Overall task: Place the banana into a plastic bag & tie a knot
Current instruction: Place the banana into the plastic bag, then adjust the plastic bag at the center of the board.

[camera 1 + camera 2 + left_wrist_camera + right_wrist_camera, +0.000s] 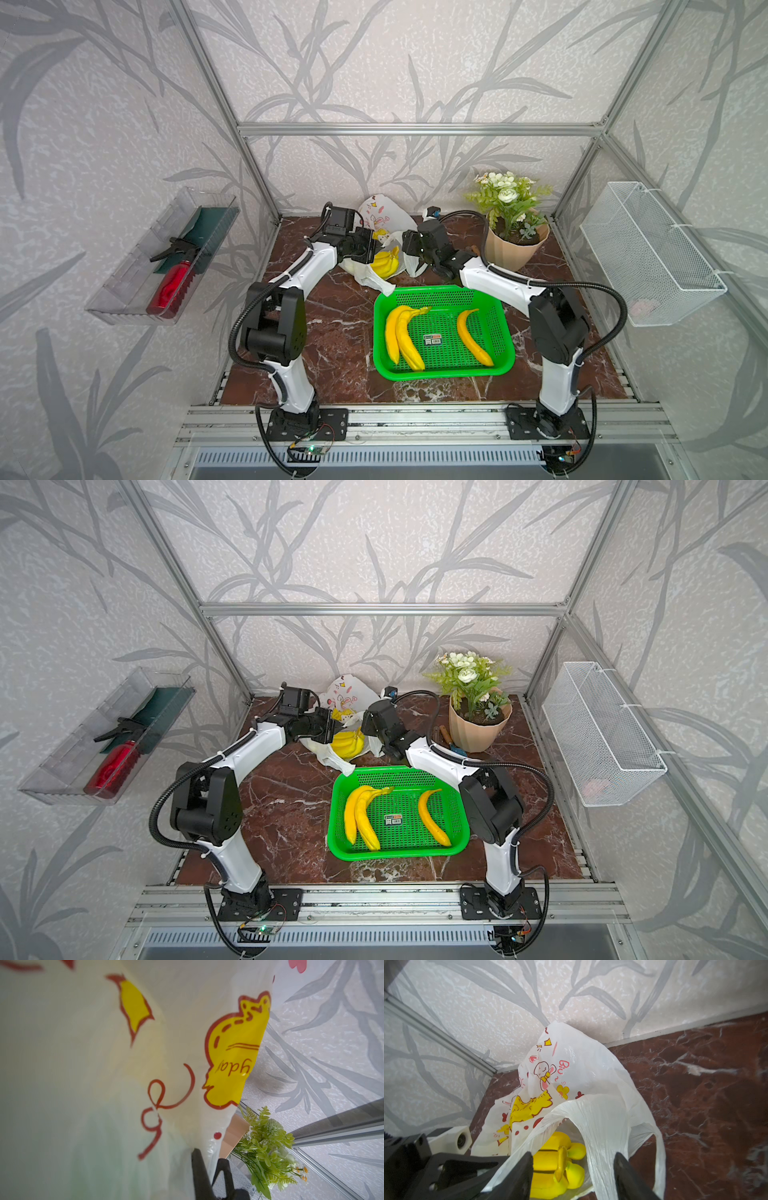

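The right hand [573, 1156] hangs with its two black fingers [521, 1176] spread wide at the open mouth of the bag [591, 1076], clamping nothing. A white handle loop [596, 1109] arches between them. Below it, yellow bananas [550, 1165] lie inside the bag. The left hand [477, 1167] touches the bag's rim alongside. The bag slumps on the red marbled tabletop [706, 1095], near the patterned wall [488, 1012].

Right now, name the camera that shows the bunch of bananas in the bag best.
The right wrist view: the bunch of bananas lies close in the open mouth of the bag. Both top views show the bunch small, partly hidden by plastic. The left wrist view shows only the bag's printed side.
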Robot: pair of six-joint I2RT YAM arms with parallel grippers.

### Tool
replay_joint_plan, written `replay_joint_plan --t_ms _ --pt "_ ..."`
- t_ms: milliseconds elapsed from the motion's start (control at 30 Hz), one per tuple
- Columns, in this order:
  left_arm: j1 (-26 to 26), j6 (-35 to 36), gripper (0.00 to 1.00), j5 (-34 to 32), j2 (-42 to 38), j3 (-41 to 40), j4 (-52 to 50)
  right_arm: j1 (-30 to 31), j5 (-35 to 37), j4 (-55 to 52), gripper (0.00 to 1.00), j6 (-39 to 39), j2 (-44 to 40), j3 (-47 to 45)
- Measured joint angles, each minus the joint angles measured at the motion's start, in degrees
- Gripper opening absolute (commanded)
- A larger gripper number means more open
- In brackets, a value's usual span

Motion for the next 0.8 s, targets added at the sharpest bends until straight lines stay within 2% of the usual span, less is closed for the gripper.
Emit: replay_joint_plan --t_ms 167,367,800 --pt "0.0 2.3 0.02 0.0 0.1 1.4 -2.3 0.1 -2.6 -13.2 0.64 -7.0 4.9 7.4" --pt "0.0 4.0 0.02 -0.1 0.3 2.3 -4.0 1.7 -3.4 -24.1 0.72 -10.2 11.2 12.9" --pt "0.0 6.0 0.02 -0.1 0.6 2.9 -5.6 2.3 -0.7 -30.6 0.71 -11.3 16.2 15.1"
